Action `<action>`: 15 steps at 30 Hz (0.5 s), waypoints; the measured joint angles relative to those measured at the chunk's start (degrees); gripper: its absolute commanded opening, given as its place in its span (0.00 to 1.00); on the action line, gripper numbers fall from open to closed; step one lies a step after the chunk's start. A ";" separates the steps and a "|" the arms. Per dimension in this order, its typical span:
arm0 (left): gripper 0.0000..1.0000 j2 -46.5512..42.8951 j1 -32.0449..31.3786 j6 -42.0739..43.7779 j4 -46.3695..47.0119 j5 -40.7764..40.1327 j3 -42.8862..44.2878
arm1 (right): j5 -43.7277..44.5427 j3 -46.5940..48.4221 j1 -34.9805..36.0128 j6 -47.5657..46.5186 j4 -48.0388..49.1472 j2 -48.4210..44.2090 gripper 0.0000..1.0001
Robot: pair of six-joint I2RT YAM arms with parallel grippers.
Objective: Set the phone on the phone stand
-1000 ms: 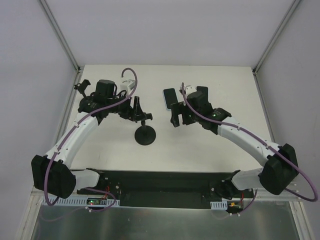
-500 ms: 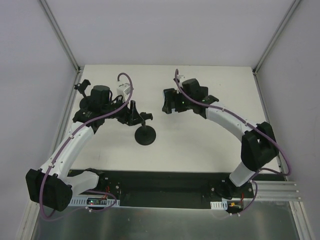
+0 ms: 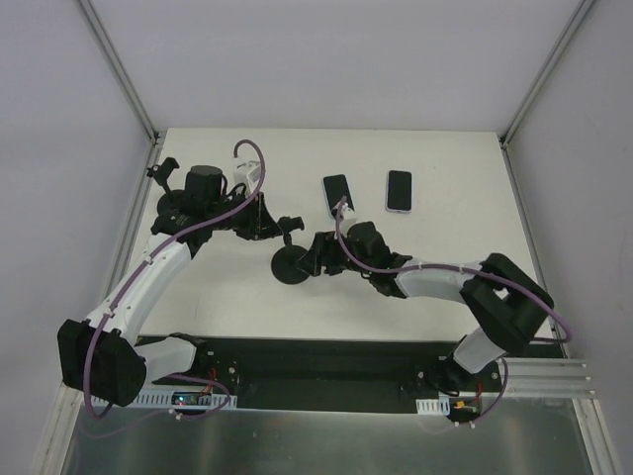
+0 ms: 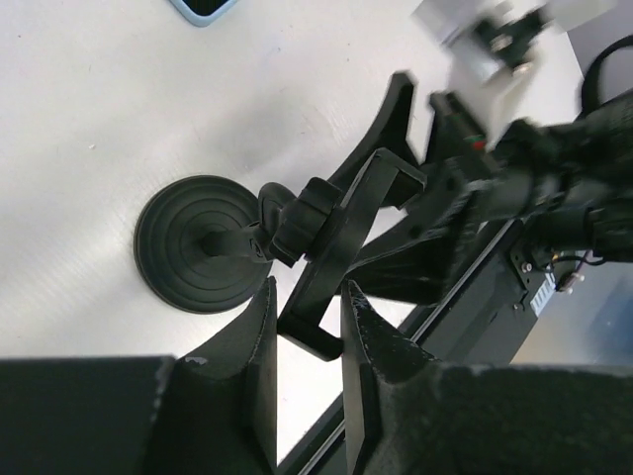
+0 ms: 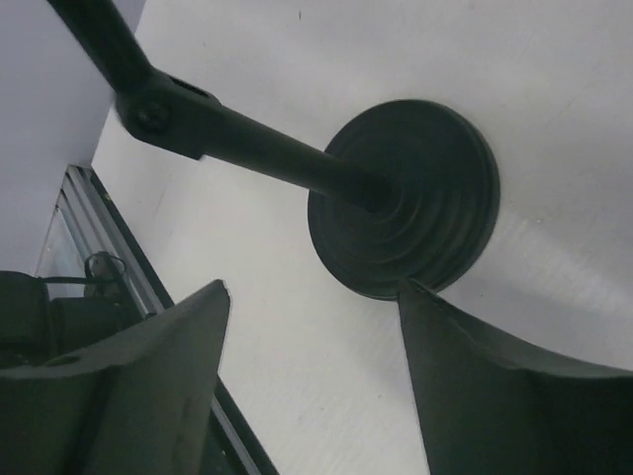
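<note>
The black phone stand has a round base [image 3: 289, 267] [image 4: 198, 242] [image 5: 410, 193] and a thin stem up to its cradle [image 4: 341, 213]. My left gripper [image 3: 275, 226] [image 4: 309, 287] is shut on the cradle's lower bar. My right gripper [image 3: 309, 259] [image 5: 315, 287] is low beside the base and open, with one fingertip [image 5: 407, 289] at the base's rim. A dark phone [image 3: 337, 193] lies flat behind the stand, and its corner [image 4: 203, 8] shows in the left wrist view. A second dark phone [image 3: 399, 190] lies to its right. Neither phone is held.
The white table [image 3: 435, 237] ends at a black rail [image 3: 326, 361] along the near edge, where the arm bases sit. Metal frame posts [image 3: 148, 129] rise at the back corners. The right arm stretches low across the table's middle.
My right arm has swung from the phones at the back down to the stand's base, its jaws narrowing. My left gripper has closed on the cradle. The second phone is now uncovered.
</note>
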 measured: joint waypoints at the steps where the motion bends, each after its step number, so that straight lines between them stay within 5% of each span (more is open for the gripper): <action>1: 0.00 0.24 0.00 -0.48 0.44 -0.39 0.07 | -0.17 -0.50 0.28 1.49 2.99 2.03 0.51; 3: 0.00 0.50 0.00 -1.79 0.98 -1.07 0.11 | -0.52 -0.72 1.31 4.74 8.81 7.37 0.27; 8: 0.00 0.48 -0.13 -6.47 2.25 -4.50 0.11 | -1.03 -0.26 4.81 9.60 15.82 15.08 0.12; 15: 0.00 0.46 -1.77 -11.89 3.69 -9.51 0.11 | 0.66 2.21 5.95 12.37 18.40 16.79 0.10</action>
